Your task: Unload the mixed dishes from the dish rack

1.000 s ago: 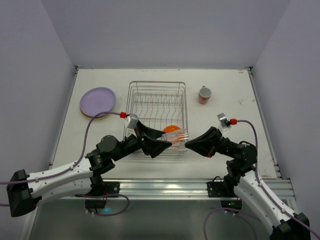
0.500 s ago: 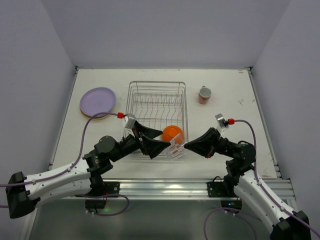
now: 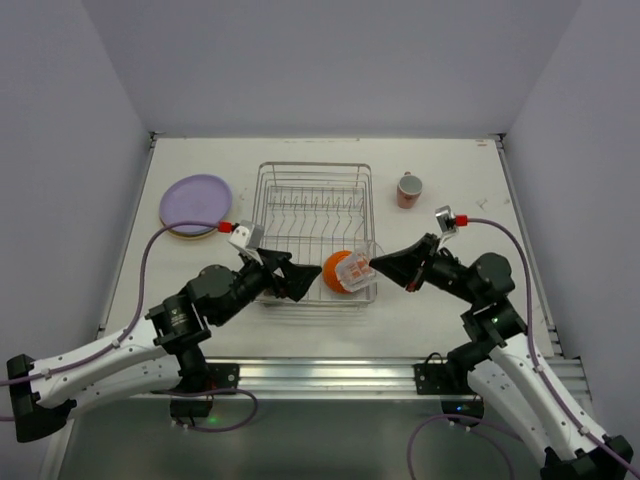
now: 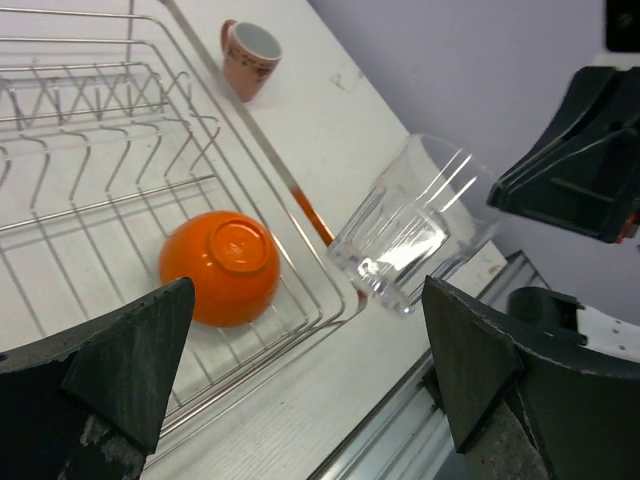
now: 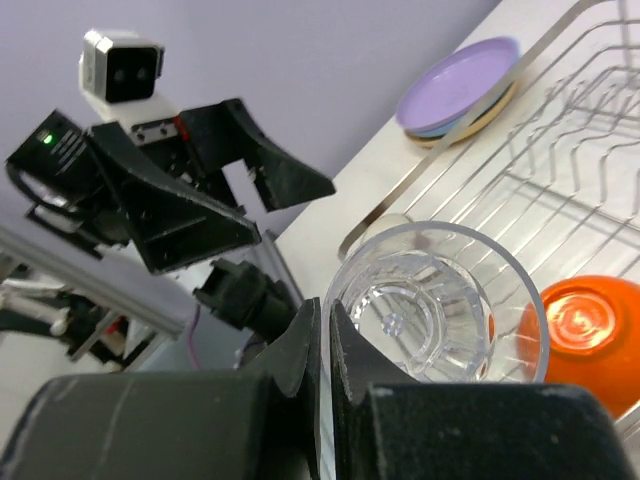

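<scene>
silver dish rack (image 3: 313, 165) is almost unloaded

the white table (image 3: 450, 300) holds the big wire rack in its middle. the left gripper (image 4: 307, 300) hangs over the near end of the rack with its fingers spread wide and nothing in them. the right gripper (image 3: 376, 266) is squeezed tight on the clear glass (image 4: 410, 235). it pinches just one side of the rim, with one finger inside and one outside. the glass is up in the air, tipped on its side, over the near right corner of the rack.

what could go wrong: the glass is smooth and the pinch is thin. i think it could slip or swing and drop onto the wires or the table, and then it could crack. the two grippers are close to each other, so a quick move could bump the glass. the orange bowl (image 4: 220, 265) lies upside down in the rack, just beside the glass. it is round and slick, so i think it will be hard to grab.

counting:
- one rack
- two arms
- one pile of plates (image 3: 195, 200) on the table left of the rack, lavender on top. i can see three rims, and more may hide.
- one bowl
- one pink mug (image 4: 248, 58), standing on the table to the right of the rack
- one glass
</scene>
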